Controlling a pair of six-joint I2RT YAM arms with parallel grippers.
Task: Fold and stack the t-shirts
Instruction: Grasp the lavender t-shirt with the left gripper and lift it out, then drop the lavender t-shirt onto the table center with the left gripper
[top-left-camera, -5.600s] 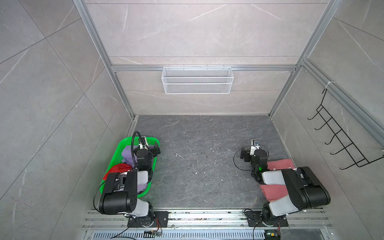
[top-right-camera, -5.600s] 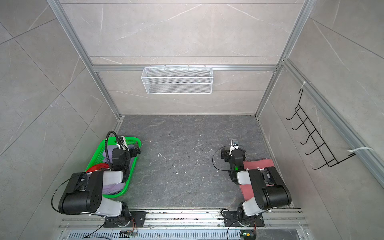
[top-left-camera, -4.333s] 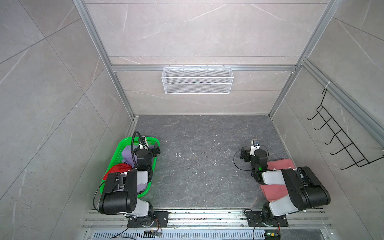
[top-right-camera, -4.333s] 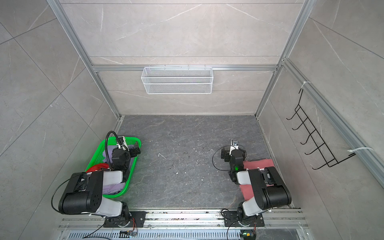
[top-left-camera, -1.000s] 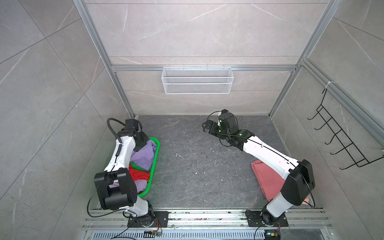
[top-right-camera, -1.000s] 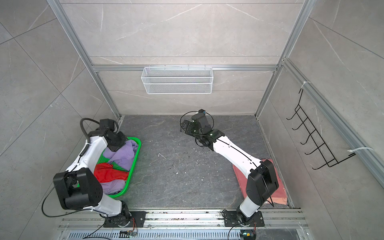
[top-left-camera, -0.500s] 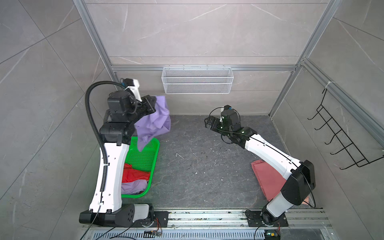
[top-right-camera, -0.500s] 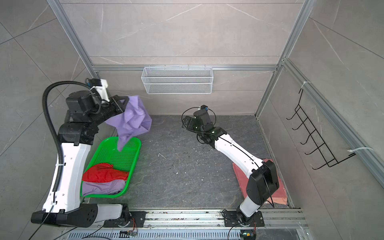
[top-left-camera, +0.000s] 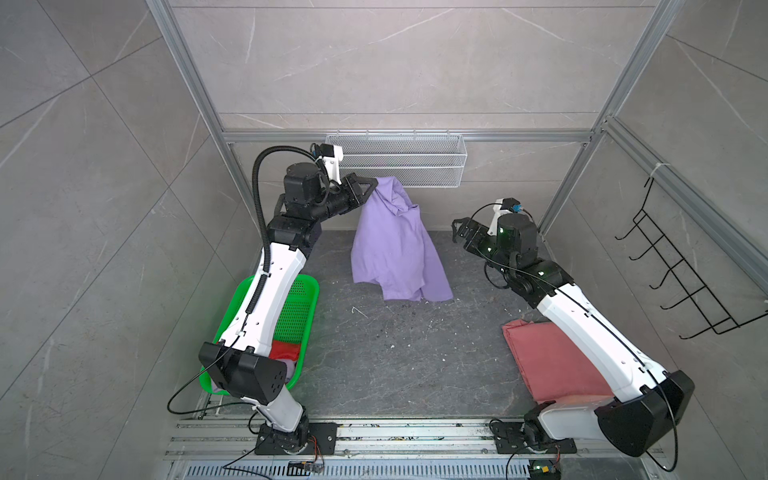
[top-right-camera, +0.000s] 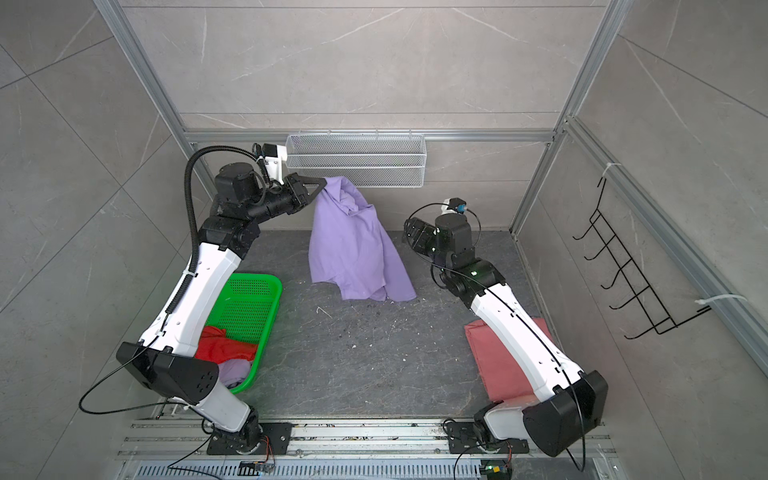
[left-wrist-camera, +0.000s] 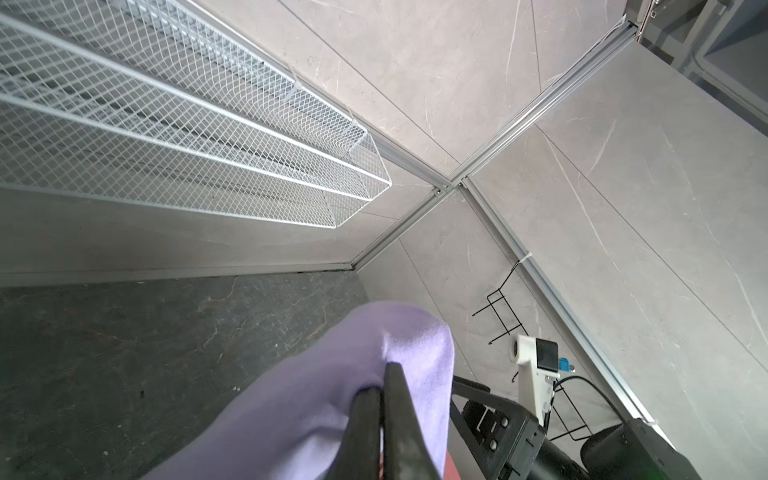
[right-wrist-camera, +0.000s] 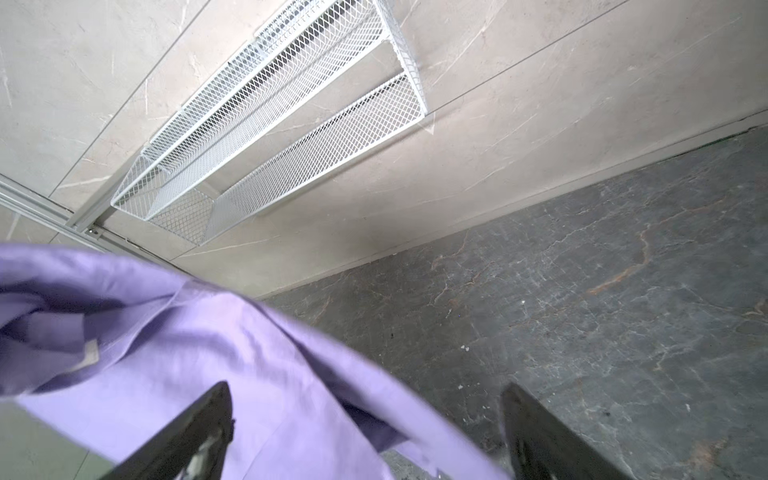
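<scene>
A lavender t-shirt (top-left-camera: 395, 249) (top-right-camera: 353, 253) hangs high over the back of the floor. My left gripper (top-left-camera: 372, 183) (top-right-camera: 322, 181) is shut on its top edge. In the left wrist view the closed fingertips (left-wrist-camera: 388, 370) pinch the lavender cloth (left-wrist-camera: 311, 407). My right gripper (top-left-camera: 459, 230) (top-right-camera: 415, 235) stands open just right of the shirt and holds nothing. In the right wrist view the cloth (right-wrist-camera: 208, 353) drapes in front of the open right gripper (right-wrist-camera: 365, 390). A folded salmon-pink t-shirt (top-left-camera: 548, 361) (top-right-camera: 498, 357) lies at the right, partly under the right arm. A red t-shirt (top-right-camera: 224, 345) and another lavender one (top-right-camera: 235, 370) lie in the green basket (top-right-camera: 249, 276).
A white wire shelf (top-left-camera: 399, 162) hangs on the back wall just behind the left gripper. A black hook rack (top-left-camera: 681, 270) is on the right wall. Metal frame posts stand in the back corners. The arm bases sit on rails along the front edge.
The left arm has carried the lavender t-shirt rightward from above the basket toward the middle, and it now hangs longer. The right gripper has drawn back to the right, still open.
</scene>
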